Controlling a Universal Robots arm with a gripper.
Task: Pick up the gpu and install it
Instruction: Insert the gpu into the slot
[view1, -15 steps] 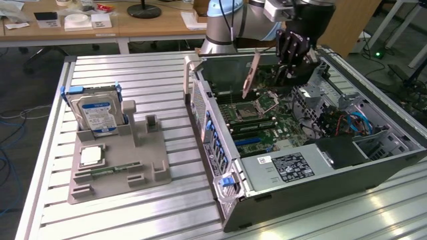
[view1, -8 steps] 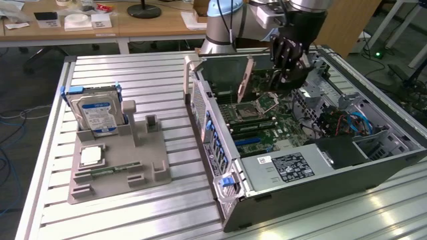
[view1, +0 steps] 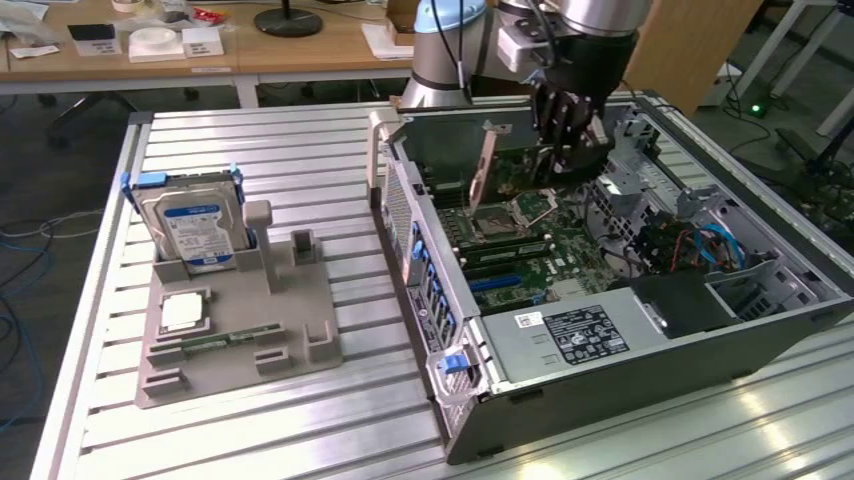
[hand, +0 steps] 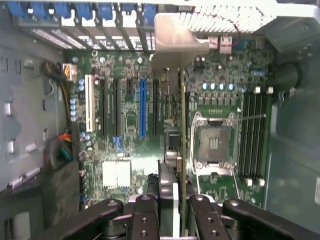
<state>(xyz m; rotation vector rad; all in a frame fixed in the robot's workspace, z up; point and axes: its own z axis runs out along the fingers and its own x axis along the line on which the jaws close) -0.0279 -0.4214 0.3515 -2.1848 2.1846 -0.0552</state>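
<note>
My gripper hangs inside the open computer case, and my jaws pinch the gpu on its edge. The card stands upright above the motherboard, beside the processor socket.

Greenish-brown flat gpu card, green motherboard with one blue slot, silver blue-labelled hard drive
</note>
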